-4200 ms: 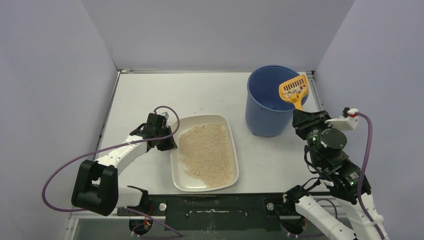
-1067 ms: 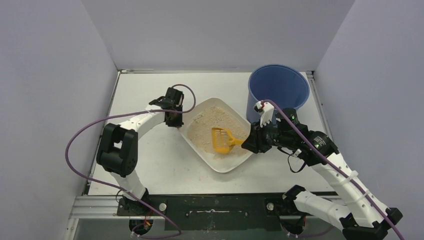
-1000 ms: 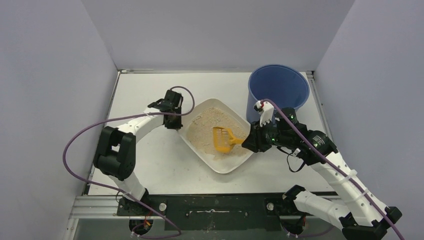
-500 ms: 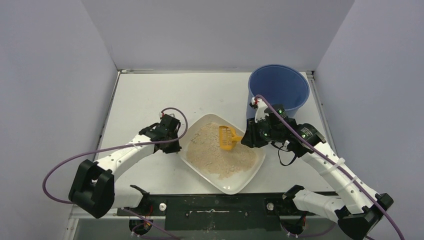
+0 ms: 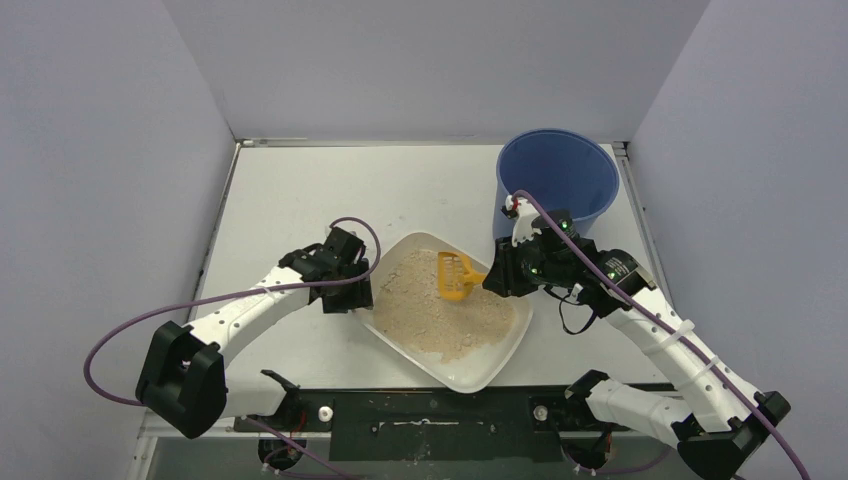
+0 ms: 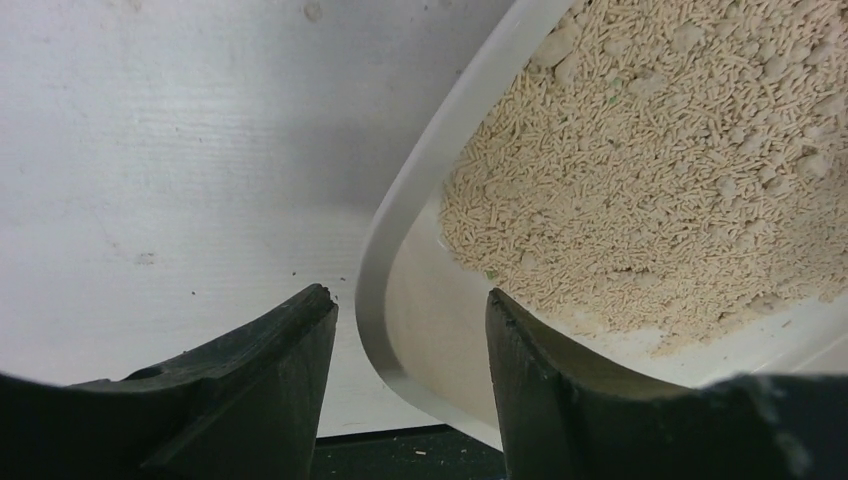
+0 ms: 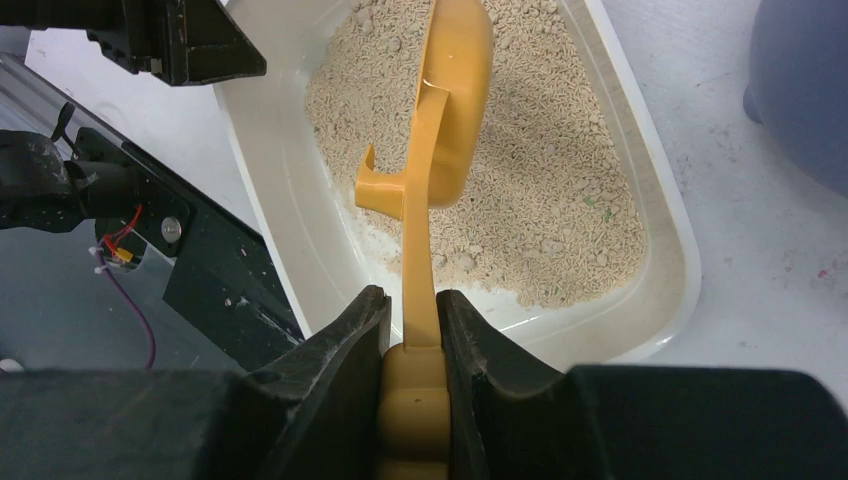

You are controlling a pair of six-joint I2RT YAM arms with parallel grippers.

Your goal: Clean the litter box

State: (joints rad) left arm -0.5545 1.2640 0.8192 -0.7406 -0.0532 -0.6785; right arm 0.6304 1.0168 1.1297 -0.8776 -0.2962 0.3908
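Observation:
The litter box [image 5: 478, 378] is an off-white tray of beige litter, lying skewed near the table's front edge. It also shows in the left wrist view [image 6: 400, 240] and the right wrist view [image 7: 268, 170]. My left gripper [image 5: 356, 296] is open, its jaws [image 6: 405, 305] straddling the tray's left rim without gripping it. My right gripper [image 5: 494, 279] is shut on the handle of the orange slotted scoop [image 5: 455, 273]. The scoop head [image 7: 452, 90] hovers above the litter, and the jaws [image 7: 410, 300] clamp the handle.
A tall blue bucket [image 5: 556, 182] stands at the back right, just behind my right arm; its edge shows in the right wrist view [image 7: 805, 80]. The black front rail [image 5: 420, 410] lies just beyond the tray's near corner. Grey walls enclose the table.
The scoop went from above the bucket to above the litter. The tray turned and slid toward the front edge. In the last half second my left gripper shifted slightly right along the rim.

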